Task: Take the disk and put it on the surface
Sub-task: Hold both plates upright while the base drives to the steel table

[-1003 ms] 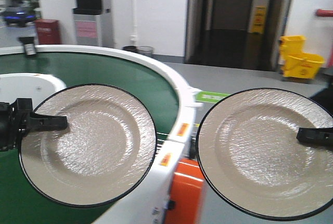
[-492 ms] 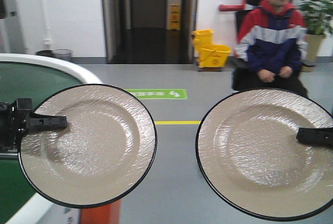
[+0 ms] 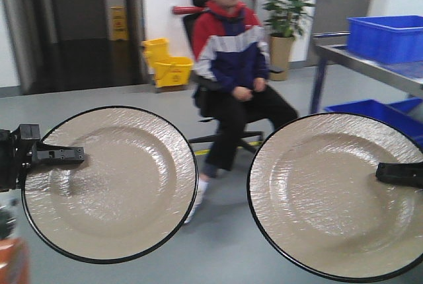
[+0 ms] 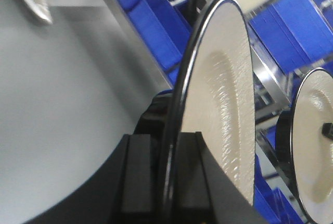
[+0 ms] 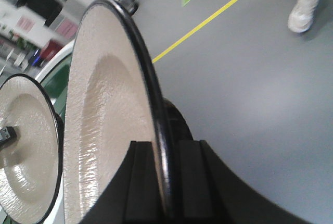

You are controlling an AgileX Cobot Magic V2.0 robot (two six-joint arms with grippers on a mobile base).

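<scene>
Two beige disks with black rims hang in the air in front of the robot, side by side and apart: the left disk (image 3: 112,185) and the right disk (image 3: 337,195), both with their faces turned toward the front camera. The left gripper (image 4: 164,179) is clamped on the left disk's outer rim, one finger on each face. The right gripper (image 5: 165,182) pinches the right disk's rim in the same way from the opposite side. Neither disk touches anything else. Beyond the right disk stands a steel tabletop (image 3: 367,65) carrying a blue bin (image 3: 386,36), with a blue crate (image 3: 373,109) below it; what either one holds cannot be seen. Farther back a man (image 3: 231,66) sits on an office chair, with a yellow mop bucket (image 3: 166,65) and a potted plant (image 3: 285,23) near the wall. Both arms reach in level from the outer edges of the front view.
</scene>
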